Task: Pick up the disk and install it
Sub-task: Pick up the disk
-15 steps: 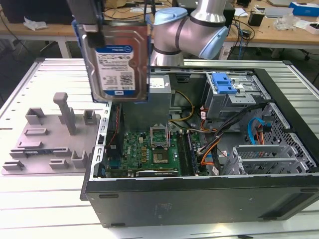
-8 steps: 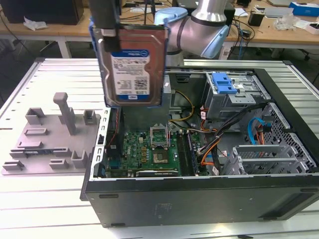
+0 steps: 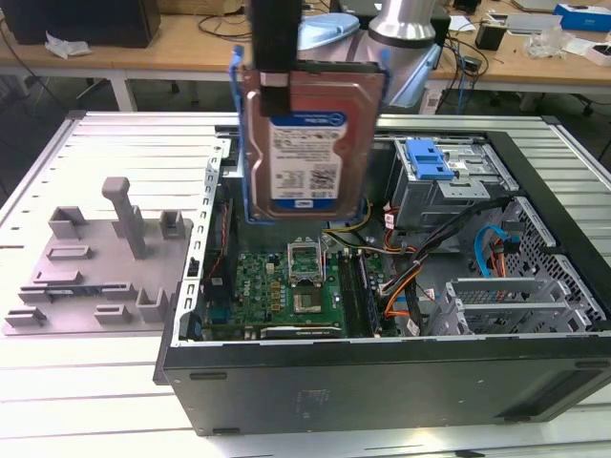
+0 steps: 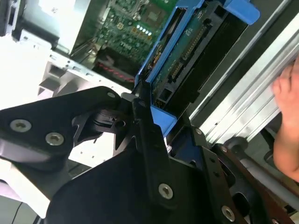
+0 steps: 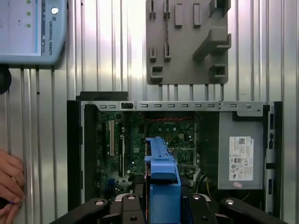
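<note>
The disk [image 3: 305, 143], a silver hard drive with a blue-and-white label in a blue carrier bracket, hangs upright above the open computer case [image 3: 382, 382]. My gripper [image 3: 274, 86] is shut on its upper edge, one black finger lying over the labelled face. In the second wrist view the disk [image 4: 187, 51] shows edge-on with its connector side, clamped between the black fingers [image 4: 145, 121]. In the first wrist view the carrier's blue edge [image 5: 161, 177] stands over the motherboard [image 5: 163, 135], with the gripper [image 5: 161, 200] around it.
A grey fixture plate [image 3: 95, 267] with posts lies beside the case at the exterior view's left. Inside the case are a drive bay with a blue latch [image 3: 427, 160], loose cables [image 3: 420, 277] and a grey power supply [image 5: 240, 149]. A person's hand [image 5: 9, 182] rests on the table by a teach pendant [image 5: 28, 28].
</note>
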Available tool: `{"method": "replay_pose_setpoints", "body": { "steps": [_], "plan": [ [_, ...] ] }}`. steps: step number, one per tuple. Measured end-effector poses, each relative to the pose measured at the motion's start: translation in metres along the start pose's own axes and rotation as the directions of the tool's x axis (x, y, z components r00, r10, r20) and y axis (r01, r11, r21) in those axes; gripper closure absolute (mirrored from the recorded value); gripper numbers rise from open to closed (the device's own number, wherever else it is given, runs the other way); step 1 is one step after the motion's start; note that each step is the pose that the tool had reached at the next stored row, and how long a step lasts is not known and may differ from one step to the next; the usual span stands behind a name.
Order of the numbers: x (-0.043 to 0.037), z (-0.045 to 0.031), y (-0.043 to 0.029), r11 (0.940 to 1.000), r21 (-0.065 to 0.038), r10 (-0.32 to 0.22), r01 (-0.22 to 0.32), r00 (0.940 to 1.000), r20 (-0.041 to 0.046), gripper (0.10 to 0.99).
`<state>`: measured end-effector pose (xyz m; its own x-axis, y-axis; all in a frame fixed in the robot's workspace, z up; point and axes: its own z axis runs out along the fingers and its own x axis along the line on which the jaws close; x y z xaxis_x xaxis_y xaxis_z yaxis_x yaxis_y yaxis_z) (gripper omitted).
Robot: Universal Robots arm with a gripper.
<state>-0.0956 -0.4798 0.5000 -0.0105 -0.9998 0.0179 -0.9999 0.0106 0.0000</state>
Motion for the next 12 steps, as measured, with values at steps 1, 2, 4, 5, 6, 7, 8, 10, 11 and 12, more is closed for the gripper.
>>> {"method": "replay_pose_setpoints", "body": {
  "steps": [1,2,4,5,6,7,8,10,11,12],
  "plan": [
    [0.0027,0.0001,-0.005,1.0,0.0,0.0,0.0,1.0,0.0001,0.722],
    [0.0054,0.0001,-0.0101,1.0,0.0,0.0,0.0,1.0,0.0,0.722],
    [0.0112,0.0001,-0.021,1.0,0.0,0.0,0.0,1.0,0.0001,0.722],
    [0.0135,0.0001,-0.0254,1.0,0.0,0.0,0.0,1.0,0.0,0.722],
    [0.0159,0.0002,-0.0297,1.0,0.0,0.0,0.0,1.0,0.0,0.722],
    [0.0183,0.0002,-0.0342,1.0,0.0,0.0,0.0,1.0,0.0,0.722],
    [0.0212,0.0002,-0.0393,1.0,0.0,0.0,0.0,1.0,0.0001,0.722],
    [0.0291,0.0003,-0.0532,1.0,0.0,0.0,0.0,1.0,0.0,0.722],
    [0.0327,0.0003,-0.0588,1.0,0.0,0.0,0.0,1.0,0.0,0.722],
    [0.0363,0.0004,-0.0637,1.0,0.0,0.0,0.0,1.0,0.0,0.722]
  ]
}}
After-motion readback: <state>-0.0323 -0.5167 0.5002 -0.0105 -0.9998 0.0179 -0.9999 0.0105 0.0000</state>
